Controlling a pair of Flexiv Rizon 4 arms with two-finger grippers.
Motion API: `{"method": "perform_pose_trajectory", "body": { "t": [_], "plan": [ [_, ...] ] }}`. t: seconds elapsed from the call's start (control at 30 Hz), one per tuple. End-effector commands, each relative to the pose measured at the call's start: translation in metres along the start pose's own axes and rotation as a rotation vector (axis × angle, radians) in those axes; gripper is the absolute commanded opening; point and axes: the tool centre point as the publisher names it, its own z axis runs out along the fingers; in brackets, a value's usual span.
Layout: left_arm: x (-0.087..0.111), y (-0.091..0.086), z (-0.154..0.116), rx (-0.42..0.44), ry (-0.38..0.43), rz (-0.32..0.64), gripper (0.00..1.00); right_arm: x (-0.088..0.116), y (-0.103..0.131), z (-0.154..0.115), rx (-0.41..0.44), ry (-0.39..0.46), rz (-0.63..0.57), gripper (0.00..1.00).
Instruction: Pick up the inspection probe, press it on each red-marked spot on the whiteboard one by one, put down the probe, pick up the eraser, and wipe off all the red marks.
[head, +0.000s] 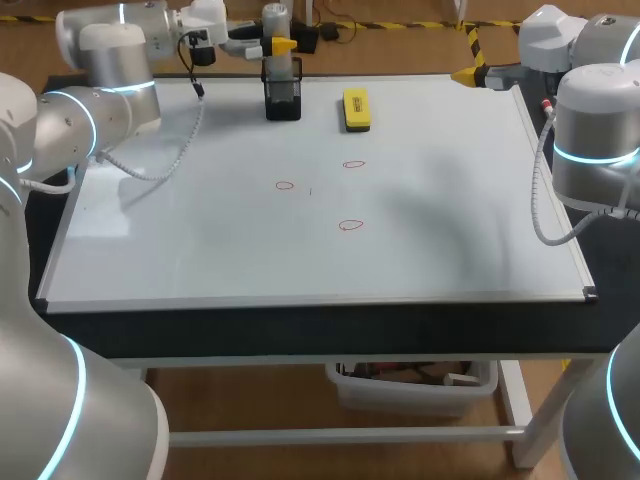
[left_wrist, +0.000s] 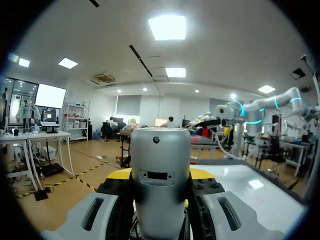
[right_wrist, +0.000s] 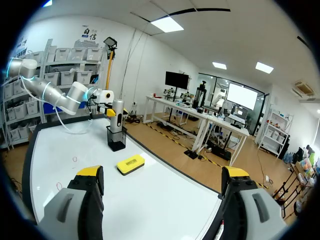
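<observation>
Three red marks (head: 285, 185) lie spread over the middle of the whiteboard (head: 450, 200), which covers most of the bench (head: 300, 330). At the board's far edge the grey inspection probe (head: 275, 18) stands upright in a black holder (head: 283, 98). The left end effector (head: 275, 45) has its two fingers pressed against the probe's sides, one on each, gripping it while its lower end sits in the holder. Just beside the holder, on the side toward the right arm, the yellow eraser (head: 356, 108) lies flat on the board, apart from the holder. The right end effector (head: 470, 72) hangs by the board's far right corner, spread wide with nothing between its fingers.
</observation>
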Motion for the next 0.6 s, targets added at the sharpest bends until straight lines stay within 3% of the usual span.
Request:
{"method": "perform_pose_trajectory", "body": {
  "t": [0.03,0.6],
  "plan": [
    [-0.001,-0.008,0.000,0.002,0.168,0.003,0.00,0.000,0.000,0.000,0.002,0.001,0.000,1.00],
    [0.008,-0.038,0.006,0.009,0.184,0.023,0.00,0.000,0.000,0.000,0.002,0.001,0.000,1.00]
  ]
}}
